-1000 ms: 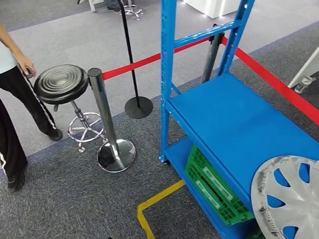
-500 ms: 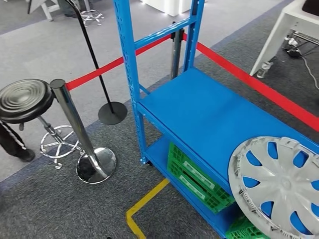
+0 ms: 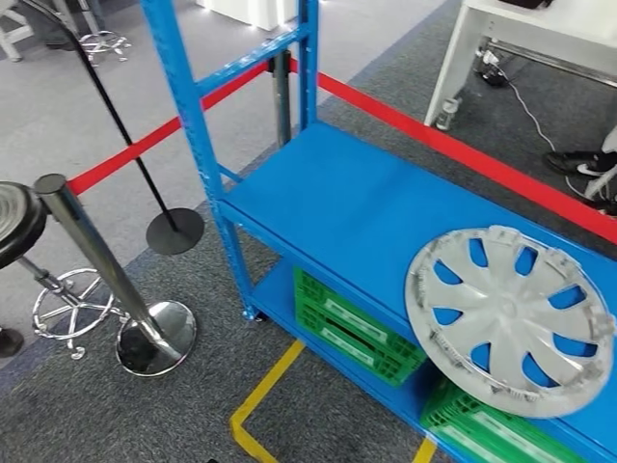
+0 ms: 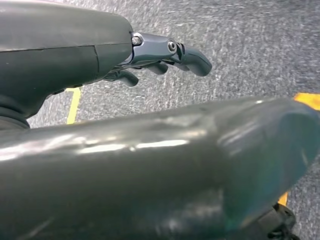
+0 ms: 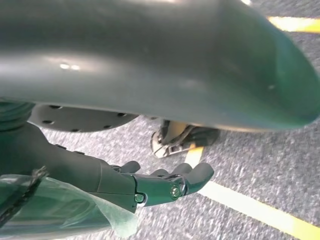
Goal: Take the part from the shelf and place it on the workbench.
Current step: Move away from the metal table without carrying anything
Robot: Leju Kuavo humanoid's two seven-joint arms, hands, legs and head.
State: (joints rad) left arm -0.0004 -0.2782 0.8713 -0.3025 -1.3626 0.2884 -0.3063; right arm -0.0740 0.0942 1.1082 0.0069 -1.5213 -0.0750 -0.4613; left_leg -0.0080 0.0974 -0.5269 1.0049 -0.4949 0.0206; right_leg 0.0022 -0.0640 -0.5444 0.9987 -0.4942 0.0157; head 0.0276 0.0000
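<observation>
A silver hubcap (image 3: 509,318) lies flat at the front edge of the blue shelf (image 3: 342,207), above green crates (image 3: 353,328). A red barrier belt (image 3: 451,149) runs behind. Both hands hang over grey carpet, holding nothing: left hand (image 4: 166,52) and right hand (image 5: 166,182), fingers loosely extended and apart.

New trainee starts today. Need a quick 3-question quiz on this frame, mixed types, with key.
1. True or false: the wheel cover lies on the blue shelf.
2. What sits on the level under it? A) green crates B) a toolbox C) cardboard boxes
3. Fill in: the left hand and right hand both hang over the ____, holding nothing.

Key: 1 true; 2 A, green crates; 3 carpet floor.
</observation>
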